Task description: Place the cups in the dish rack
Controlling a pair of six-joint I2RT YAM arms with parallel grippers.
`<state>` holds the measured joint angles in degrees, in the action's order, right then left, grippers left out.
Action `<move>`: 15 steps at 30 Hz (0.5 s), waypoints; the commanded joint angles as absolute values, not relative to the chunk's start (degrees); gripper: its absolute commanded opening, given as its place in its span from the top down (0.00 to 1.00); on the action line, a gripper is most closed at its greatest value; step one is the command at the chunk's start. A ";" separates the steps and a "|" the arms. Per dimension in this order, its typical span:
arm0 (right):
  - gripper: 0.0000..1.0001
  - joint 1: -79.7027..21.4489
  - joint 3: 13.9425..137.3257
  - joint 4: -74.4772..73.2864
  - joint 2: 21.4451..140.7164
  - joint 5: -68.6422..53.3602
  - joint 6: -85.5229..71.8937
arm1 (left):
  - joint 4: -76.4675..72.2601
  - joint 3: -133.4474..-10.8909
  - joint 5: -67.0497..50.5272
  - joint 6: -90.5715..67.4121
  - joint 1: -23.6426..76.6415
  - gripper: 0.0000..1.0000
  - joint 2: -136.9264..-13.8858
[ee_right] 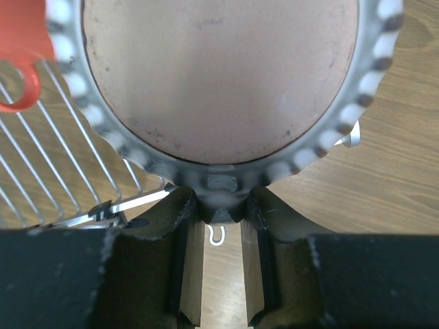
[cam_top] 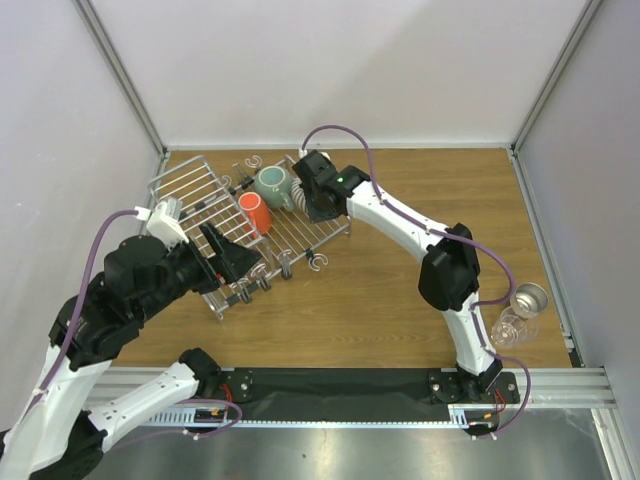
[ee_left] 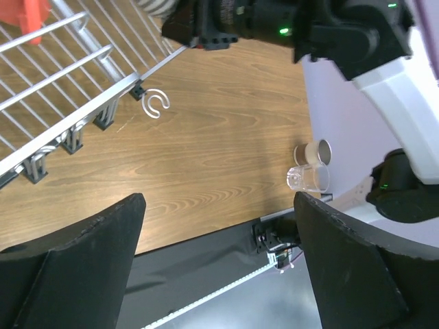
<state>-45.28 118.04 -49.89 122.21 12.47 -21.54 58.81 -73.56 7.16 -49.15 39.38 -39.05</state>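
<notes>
The silver wire dish rack [cam_top: 190, 185] stands at the back left, with a pale teal mug [cam_top: 271, 184] and a red mug [cam_top: 254, 213] on it. My right gripper [cam_top: 312, 200] is shut on the white ribbed mug [cam_top: 296, 196] over the rack's right end. The right wrist view fills with this mug's tan underside [ee_right: 219, 75], the gripper [ee_right: 223, 202] pinching its edge. My left gripper [cam_top: 235, 262] hangs open and empty at the rack's front edge; in its wrist view it [ee_left: 219, 205] frames bare table. A clear glass [cam_top: 507, 328] and a shiny metal cup [cam_top: 530, 298] sit near the right front corner.
Small white hooks are clipped to the rack's edges, and one shows below the held mug [ee_right: 217, 236]. The right arm [ee_left: 357, 34] reaches across the table's middle. White walls close in the table on three sides, and a black strip runs along the near edge.
</notes>
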 commanded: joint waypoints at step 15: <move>1.00 -46.41 122.70 -44.12 128.05 17.05 -19.87 | 60.99 -81.91 5.62 -41.05 39.55 0.00 -43.42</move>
<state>-45.95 118.43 -49.01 127.87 14.50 -20.82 59.92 -79.40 5.74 -43.42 39.38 -43.13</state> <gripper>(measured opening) 0.262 0.996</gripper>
